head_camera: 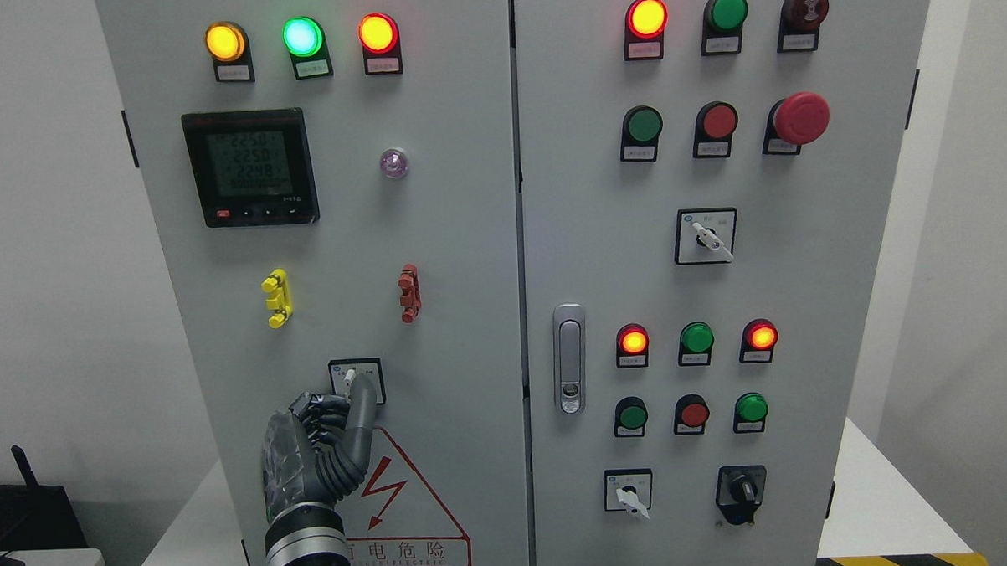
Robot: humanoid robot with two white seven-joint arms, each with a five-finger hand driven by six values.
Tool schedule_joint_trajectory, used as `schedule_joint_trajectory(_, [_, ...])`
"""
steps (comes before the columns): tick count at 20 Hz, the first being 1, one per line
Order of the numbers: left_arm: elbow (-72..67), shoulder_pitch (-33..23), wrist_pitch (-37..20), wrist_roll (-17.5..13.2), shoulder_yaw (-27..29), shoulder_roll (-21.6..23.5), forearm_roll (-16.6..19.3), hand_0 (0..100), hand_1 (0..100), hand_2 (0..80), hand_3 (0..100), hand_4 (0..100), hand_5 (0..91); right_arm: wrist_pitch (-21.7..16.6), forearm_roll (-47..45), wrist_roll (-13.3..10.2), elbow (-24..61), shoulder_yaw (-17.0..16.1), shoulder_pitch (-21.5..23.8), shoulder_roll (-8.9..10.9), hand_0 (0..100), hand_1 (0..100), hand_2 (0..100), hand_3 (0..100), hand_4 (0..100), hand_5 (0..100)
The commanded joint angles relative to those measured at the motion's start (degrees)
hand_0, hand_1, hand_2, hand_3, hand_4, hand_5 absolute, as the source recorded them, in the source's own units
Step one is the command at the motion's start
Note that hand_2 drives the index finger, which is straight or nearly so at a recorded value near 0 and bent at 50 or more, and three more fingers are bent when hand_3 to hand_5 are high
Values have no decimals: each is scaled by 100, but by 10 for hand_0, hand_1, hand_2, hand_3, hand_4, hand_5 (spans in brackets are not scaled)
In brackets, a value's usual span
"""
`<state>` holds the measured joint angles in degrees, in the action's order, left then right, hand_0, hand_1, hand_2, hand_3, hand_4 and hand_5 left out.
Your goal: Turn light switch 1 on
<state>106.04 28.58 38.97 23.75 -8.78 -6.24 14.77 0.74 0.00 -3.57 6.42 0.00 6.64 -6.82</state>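
Light switch 1 (355, 380) is the small rotary selector on a square plate you see low on the left door of the grey cabinet (468, 234), in the lower left of the frame, just above the red-bordered warning triangle (411, 504). From the head view, your left hand (321, 444) rises from the bottom edge left of centre, its arm coming up in front of the door. One finger is stretched up and its tip lies against the switch's white lever, while the other fingers are curled in toward the palm; you cannot tell whether the lever is pinched or only touched. Above the switch you have a yellow clip (277, 297) and a red clip (409, 292) at mid height, a digital meter (250, 167) with a lit display higher up, and a small violet lamp (394, 163) to its right. Along the top left of the frame sit three lit lamps: yellow (224, 41), green (303, 36) and red (378, 33). On the right door you see rows of red and green buttons and lamps, a red mushroom button (802, 117) in the upper right, a door handle (569, 358) near the centre seam, and three more selector switches. Your right hand does not appear in this view.
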Motion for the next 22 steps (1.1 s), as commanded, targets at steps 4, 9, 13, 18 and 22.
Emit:
schedule_joint_trajectory(4, [-5,7,-13,-2,-1,0,0,370,311,490,781,854,880,-3,-141,-4,0,97,4,5,120,389,0,0,0,0])
schedule_joint_trajectory(9, [-5,-1,-13,-2,-10,0,0,395,298,491,781,855,879,6,-141,-4,0,97,4,-4,120,389,0,0,0,0])
schedule_joint_trajectory(13, [-5,-1,-13,-2,-10,0,0,419,291,491,780,856,879,-3,-141,-4,0,97,-5,5,120,389,0,0,0,0])
schedule_joint_trajectory(18, [-5,-1,-13,-2,-71,0,0,443,294,490,781,856,878,-3,-141,-4,0,97,4,-4,120,389,0,0,0,0])
schedule_joint_trajectory(22, [-5,8,-4,-2,-71,0,0,465,294,490,781,856,878,-3,-141,-4,0,97,4,-4,120,389,0,0,0,0])
